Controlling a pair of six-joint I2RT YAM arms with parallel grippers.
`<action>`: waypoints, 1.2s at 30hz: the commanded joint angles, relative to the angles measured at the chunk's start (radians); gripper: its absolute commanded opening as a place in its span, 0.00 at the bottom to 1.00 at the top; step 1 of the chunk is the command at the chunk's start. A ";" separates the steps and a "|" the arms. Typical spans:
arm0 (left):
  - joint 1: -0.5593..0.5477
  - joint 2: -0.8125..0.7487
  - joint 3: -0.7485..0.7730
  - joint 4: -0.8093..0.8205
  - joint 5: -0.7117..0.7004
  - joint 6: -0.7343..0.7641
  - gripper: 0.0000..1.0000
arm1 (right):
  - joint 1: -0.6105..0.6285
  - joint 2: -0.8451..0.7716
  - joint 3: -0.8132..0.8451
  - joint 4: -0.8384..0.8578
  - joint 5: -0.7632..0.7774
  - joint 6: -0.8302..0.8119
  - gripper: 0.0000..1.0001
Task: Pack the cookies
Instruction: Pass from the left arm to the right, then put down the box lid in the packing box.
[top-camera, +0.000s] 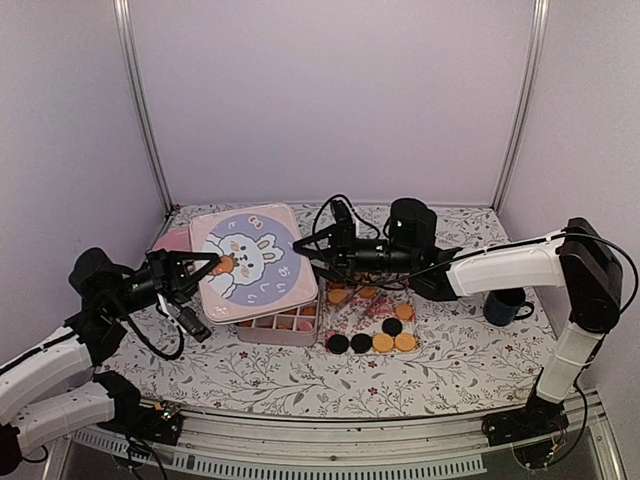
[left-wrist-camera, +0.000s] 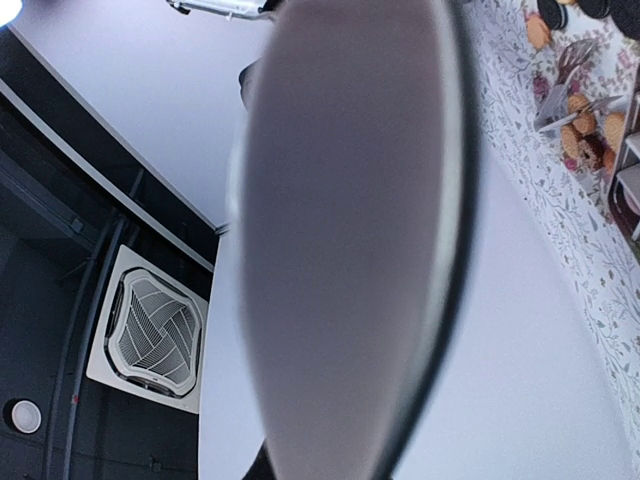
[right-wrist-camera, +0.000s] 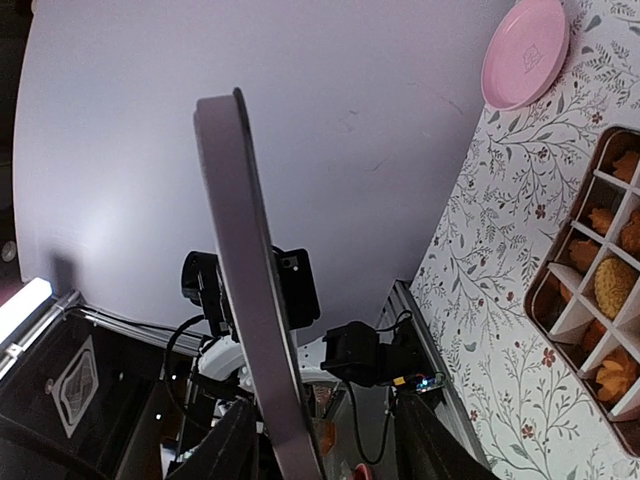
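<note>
Cookies (right-wrist-camera: 613, 287) in the tin (top-camera: 270, 336) hide under the lid (top-camera: 255, 262), pinched by left gripper (top-camera: 205, 268), right gripper (top-camera: 303, 247) spread astride it.

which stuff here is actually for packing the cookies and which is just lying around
For the job:
cookies
box
lid

Just lying about:
plate
mug
</note>
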 joint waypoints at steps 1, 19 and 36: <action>-0.015 0.038 -0.018 0.105 -0.027 0.006 0.00 | 0.019 0.063 0.022 0.141 -0.091 0.052 0.43; -0.026 0.150 0.150 -0.467 -0.341 -0.278 0.99 | -0.032 0.080 -0.095 0.211 0.054 0.148 0.05; 0.353 0.690 0.697 -1.264 -0.102 -1.080 0.99 | -0.109 0.200 -0.120 0.275 0.091 0.188 0.10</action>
